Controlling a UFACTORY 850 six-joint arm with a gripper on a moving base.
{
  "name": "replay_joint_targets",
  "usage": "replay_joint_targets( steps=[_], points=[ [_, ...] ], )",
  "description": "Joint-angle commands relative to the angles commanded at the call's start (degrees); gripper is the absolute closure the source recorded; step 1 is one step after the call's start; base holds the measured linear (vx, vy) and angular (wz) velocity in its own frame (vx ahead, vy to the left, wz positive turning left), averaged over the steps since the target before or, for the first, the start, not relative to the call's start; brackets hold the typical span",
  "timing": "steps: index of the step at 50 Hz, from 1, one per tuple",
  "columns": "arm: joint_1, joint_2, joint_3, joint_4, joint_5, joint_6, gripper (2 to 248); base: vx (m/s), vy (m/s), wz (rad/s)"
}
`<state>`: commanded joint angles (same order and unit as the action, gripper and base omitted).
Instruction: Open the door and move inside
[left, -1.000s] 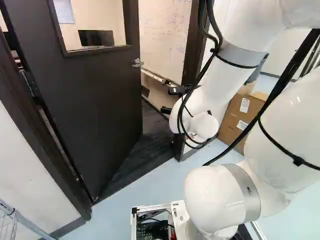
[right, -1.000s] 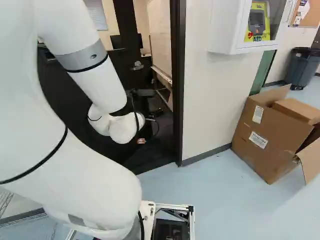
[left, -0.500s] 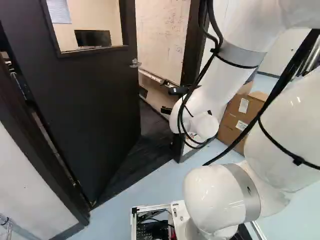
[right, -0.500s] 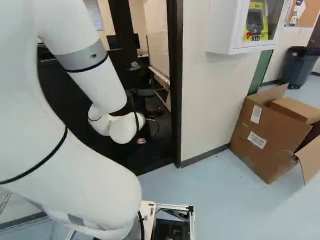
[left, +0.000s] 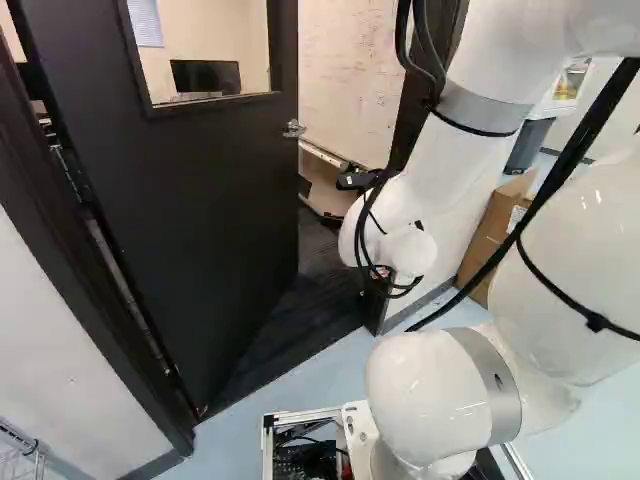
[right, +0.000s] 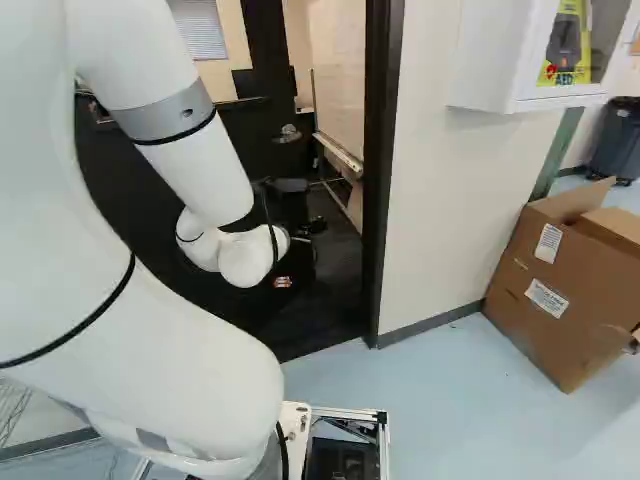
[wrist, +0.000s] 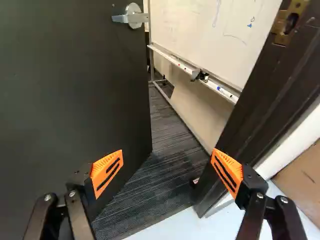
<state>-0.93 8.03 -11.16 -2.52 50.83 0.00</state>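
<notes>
One black door with a glass window (left: 180, 190) is being seen partly open at the left of the left base view, turned inward, with a broad gap being left between its free edge and the dark brown doorframe (wrist: 270, 80). Near that edge, a silver lever handle (wrist: 132, 17) is being borne by the door. Nothing is being gripped by the black two-fingered gripper (left: 334, 218); in the wrist view, the gripper (wrist: 167, 155) is being shown with its fingers spread wide, their orange pads (wrist: 106, 172) well apart. One pad is being seen against the door and the other against the doorframe; whether either is being touched cannot be told. Beyond the gap, dark striped carpet (wrist: 170, 185) and a large whiteboard (wrist: 215, 25) with a narrow marker tray are being shown. At the right of the right base view, an open brown cardboard box (right: 560, 290) is being supported by the pale blue floor (right: 430, 400), while a white cabinet (right: 490, 60) is being held up by the white wall (right: 440, 200).
</notes>
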Motion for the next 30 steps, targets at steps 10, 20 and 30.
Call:
replay_joint_targets(
  steps=[10, 20, 30],
  points=[
    [0.0, 0.0, 0.0, 0.0, 0.0, 0.0, 3, 0.09, 0.077, 0.127],
    [0.0, 0.0, 0.0, 0.0, 0.0, 0.0, 3, 0.086, 0.062, 0.12],
    [0.0, 0.0, 0.0, 0.0, 0.0, 0.0, 3, 0.086, 0.057, 0.119]
  ],
)
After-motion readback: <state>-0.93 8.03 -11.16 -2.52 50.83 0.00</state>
